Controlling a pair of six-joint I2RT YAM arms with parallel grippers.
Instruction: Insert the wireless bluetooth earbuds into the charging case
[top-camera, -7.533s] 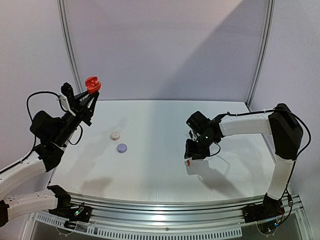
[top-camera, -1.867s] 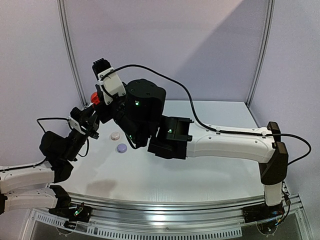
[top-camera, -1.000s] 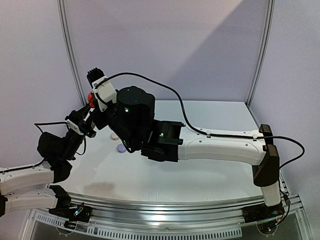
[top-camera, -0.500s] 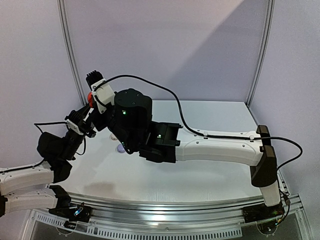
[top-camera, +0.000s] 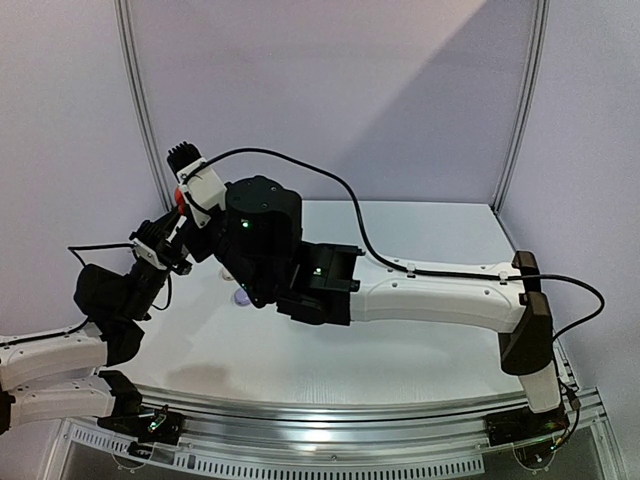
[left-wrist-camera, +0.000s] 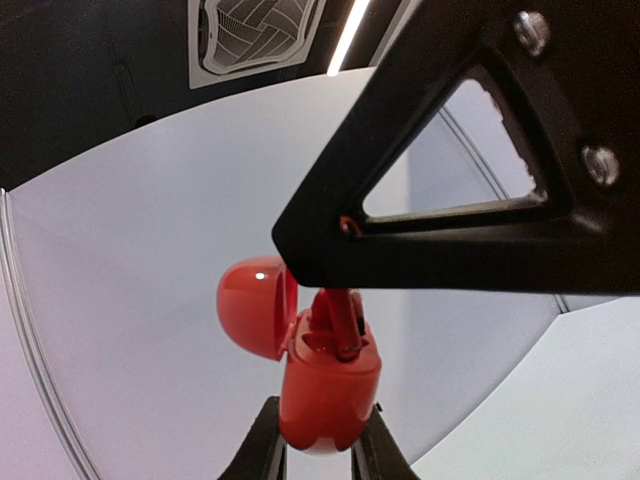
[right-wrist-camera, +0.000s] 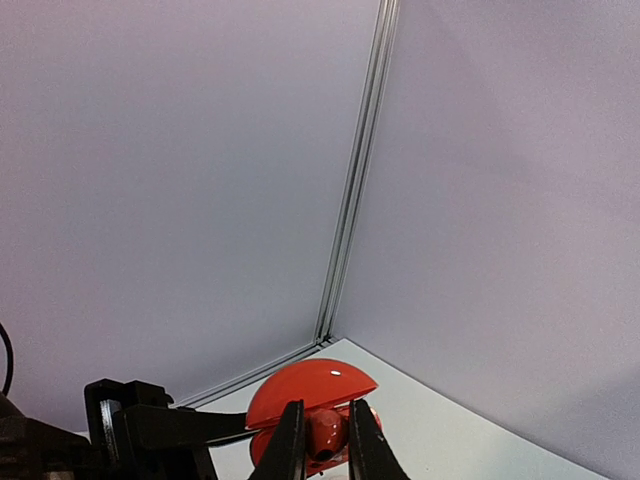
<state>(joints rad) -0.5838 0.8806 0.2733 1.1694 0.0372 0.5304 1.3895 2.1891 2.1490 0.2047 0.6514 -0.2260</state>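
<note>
A: Left hand (left-wrist-camera: 318, 446): state?

B: Two fingers pressed in on the lower body of the red charging case (left-wrist-camera: 330, 388). Case upright in the grip, low centre of the left wrist view.

A: Lid?

B: The lid (left-wrist-camera: 257, 306) is swung open to the left and stands up beside the case mouth.

A: Right hand?

B: Right hand (right-wrist-camera: 327, 440) comes in from above, fingers nearly together and pinching a red earbud (right-wrist-camera: 325, 433). Bottom centre of the right wrist view, red dome of the lid just behind the fingertips.

A: Earbud relative to case?

B: At the open mouth. In the left wrist view its lower end sits down into the top of the case, under the tip of the right hand's black finger. Cannot tell whether it is fully seated.

A: Where in the wider scene?

B: Top view: the two hands meet in the upper left of the frame, raised off the counter (top-camera: 430, 235) near its far left corner. Only a sliver of red shows there, between the black fingers and the right arm's white wrist block.

A: Anything on the counter?

B: A lilac case (top-camera: 240, 297), partly hidden under the right arm's dark joint, left of centre. Well apart from the red case.
</note>
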